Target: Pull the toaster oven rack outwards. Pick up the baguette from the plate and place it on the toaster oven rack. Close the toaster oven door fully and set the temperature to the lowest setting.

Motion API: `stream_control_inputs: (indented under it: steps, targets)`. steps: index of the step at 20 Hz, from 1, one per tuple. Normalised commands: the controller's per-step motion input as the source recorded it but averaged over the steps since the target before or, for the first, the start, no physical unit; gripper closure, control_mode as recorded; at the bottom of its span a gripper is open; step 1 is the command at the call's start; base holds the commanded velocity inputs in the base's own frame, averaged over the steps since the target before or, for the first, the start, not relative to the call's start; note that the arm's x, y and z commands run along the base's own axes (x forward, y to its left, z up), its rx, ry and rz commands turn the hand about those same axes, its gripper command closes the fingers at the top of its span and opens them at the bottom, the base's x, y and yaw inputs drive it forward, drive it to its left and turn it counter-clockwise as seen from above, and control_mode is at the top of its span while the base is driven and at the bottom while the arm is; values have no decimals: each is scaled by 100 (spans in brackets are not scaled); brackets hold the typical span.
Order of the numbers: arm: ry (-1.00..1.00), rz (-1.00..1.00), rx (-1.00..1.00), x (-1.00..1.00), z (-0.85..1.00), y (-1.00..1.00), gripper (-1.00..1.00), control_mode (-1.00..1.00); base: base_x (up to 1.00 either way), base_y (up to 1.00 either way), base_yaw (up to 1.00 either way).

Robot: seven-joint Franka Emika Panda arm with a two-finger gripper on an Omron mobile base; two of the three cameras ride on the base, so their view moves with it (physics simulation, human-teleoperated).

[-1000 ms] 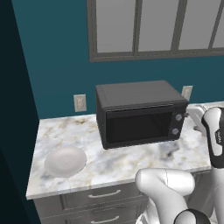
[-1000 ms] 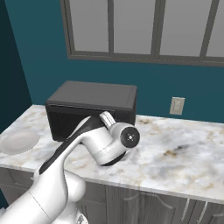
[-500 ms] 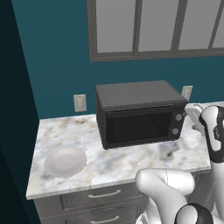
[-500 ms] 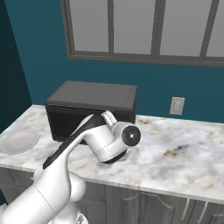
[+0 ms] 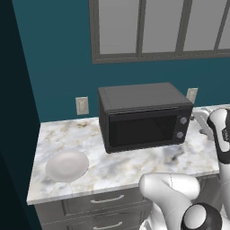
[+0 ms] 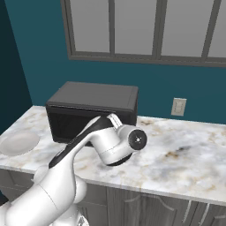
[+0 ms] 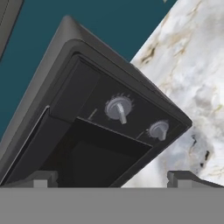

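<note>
Here the gripper [image 7: 113, 178], jaws wide apart and empty, faces the toaster oven [image 7: 87, 118] knobs [image 7: 118, 108], likely to set temperature with the toaster oven door [image 5: 140, 131] shut.

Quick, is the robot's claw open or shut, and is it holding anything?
Gripper: open, holding nothing, aimed at the toaster oven knobs.

Toaster oven [image 5: 143, 117] sat on counter [image 5: 134, 166] against back wall, door [image 5: 139, 130] shut. Plate [image 5: 67, 165] lay left of oven, well apart, near front edge. Knobs [image 7: 119, 109] on oven's right panel.
</note>
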Motion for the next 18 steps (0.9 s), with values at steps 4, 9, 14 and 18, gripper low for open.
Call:
stream_control_inputs:
  steps: [4,9,14,18]
  targets:
    - [-1,0,0,16,-1,-2,-100,-100,0,0,0]
    - [-2,0,0,12,-1,0,-100,-100,0,0,0]
    - [-2,0,0,9,-6,0,-100,-100,0,0,0]
    - [0,0,0,18,-11,0,-100,-100,0,0,0]
